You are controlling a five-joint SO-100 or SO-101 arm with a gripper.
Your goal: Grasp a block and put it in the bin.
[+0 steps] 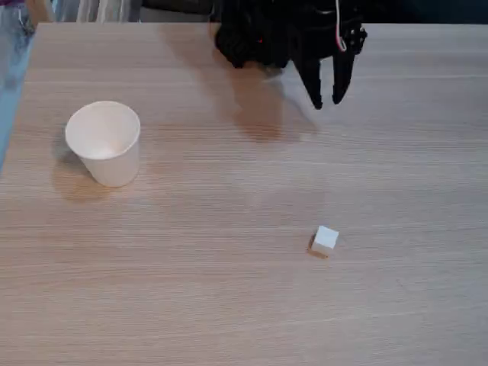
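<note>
- The worktop [229, 305] is pale wood-grain laminate, evenly lit, running almost edge to edge in the fixed view; a strip of bluish floor or wall shows along its left side, and the dark bulk of the arm sits at the far edge.
- The tool [328, 104] hangs off that dark bulk at the top right, fingers pointing down toward the camera side, tips parted with a narrow gap between them — holding nothing.
- The block [325, 240] lies on the worktop well in front of the tool, almost straight ahead of its tips and a touch to the left as the view shows it. It sits slightly turned, one corner toward the camera, casting a small shadow on its left.
- The bin [104, 142] stands upright, mouth open, well away to the tool's left in this view and only a little nearer the camera than the fingertips. It looks empty, though the very bottom is hard to read.
- My read: the reach has barely begun — no grasp, nothing carried.
- Next, I'd judge, the arm must extend forward and drop over the block, probably with the fingers opened a bit wider, since the block looks about as wide as the present gap, and lined up with its flat faces rather than its corners.
</note>
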